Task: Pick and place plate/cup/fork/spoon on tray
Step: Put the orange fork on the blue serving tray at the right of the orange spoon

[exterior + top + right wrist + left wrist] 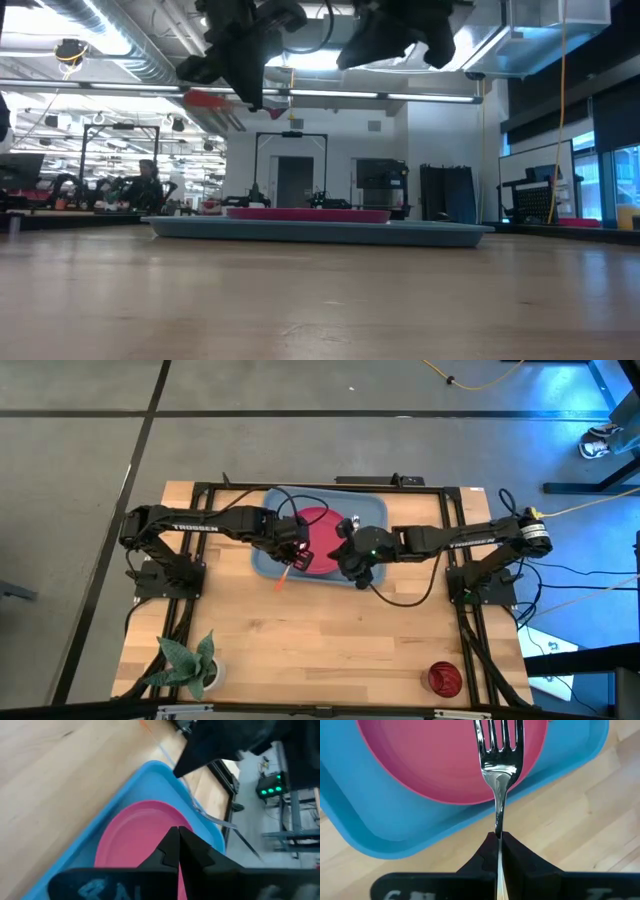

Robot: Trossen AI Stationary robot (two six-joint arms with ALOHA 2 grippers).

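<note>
The left claw [498,839] is clenched on the fork [498,765]: its two dark fingers press the thin neck of the fork between them, and the silver prongs point forward over the plate [316,525]. In the high view this claw [297,554] hangs above the near left part of the tray [268,562], and the orange handle of the fork [283,577] sticks out past the near rim of the tray, over the bare wood. The low view shows the claw [250,95] high in the air, well above the tray [320,231], with the orange handle [208,98] pointing sideways.

The right claw [178,836] has its fingers pressed together with nothing between them. It hangs above the near right part of the tray [127,805], just beside the plate [135,835], and close to the left claw.

The pinkish-red plate lies flat inside the tray, which lies on the far middle part of the surface [330,650]. The dark-red cup [444,678] stands well apart from the tray, near the front right corner of the surface. A white pot with a green plant [190,665] stands near the front left corner, also well apart from the tray.

In the room beyond the tray, a person [145,185] sits at a desk.
</note>
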